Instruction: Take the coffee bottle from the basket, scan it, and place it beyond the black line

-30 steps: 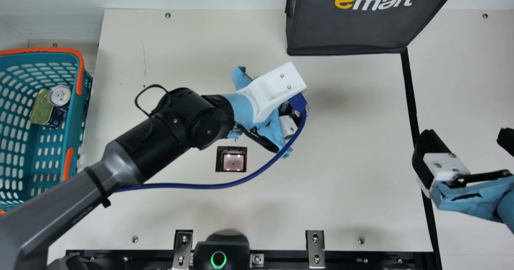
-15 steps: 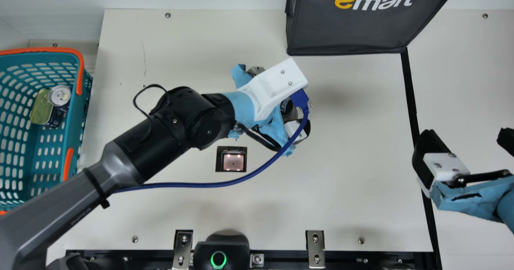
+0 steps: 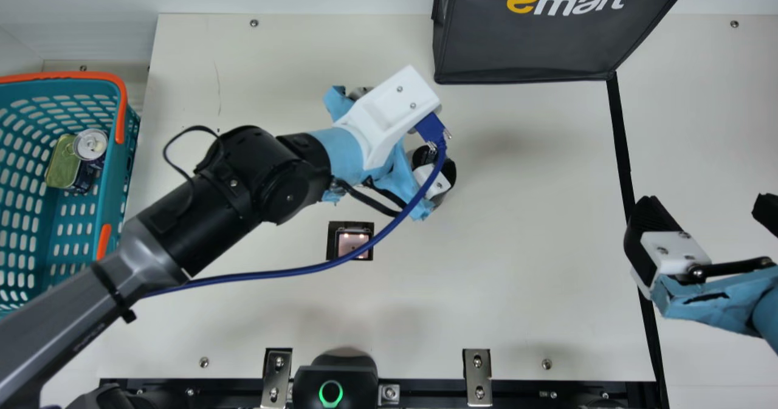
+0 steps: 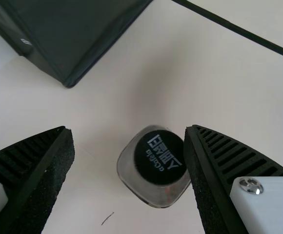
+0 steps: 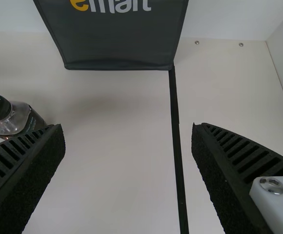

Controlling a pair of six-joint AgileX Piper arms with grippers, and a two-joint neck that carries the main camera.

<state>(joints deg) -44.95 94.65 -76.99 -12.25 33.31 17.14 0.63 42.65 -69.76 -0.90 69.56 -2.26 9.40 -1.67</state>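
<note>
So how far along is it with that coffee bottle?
Done: the bottle is out of the basket, standing on the table.
In hand: nothing gripped; the left end effector is open over the bottle.
Unclear: whether the scanner has read it.
Left: getting it beyond the black line; it's on the basket's side.

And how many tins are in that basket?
2: a round silver-topped tin and, beside it, a green-topped tin, both near the right side of the basket in the main view. More may be hidden underneath.
</note>
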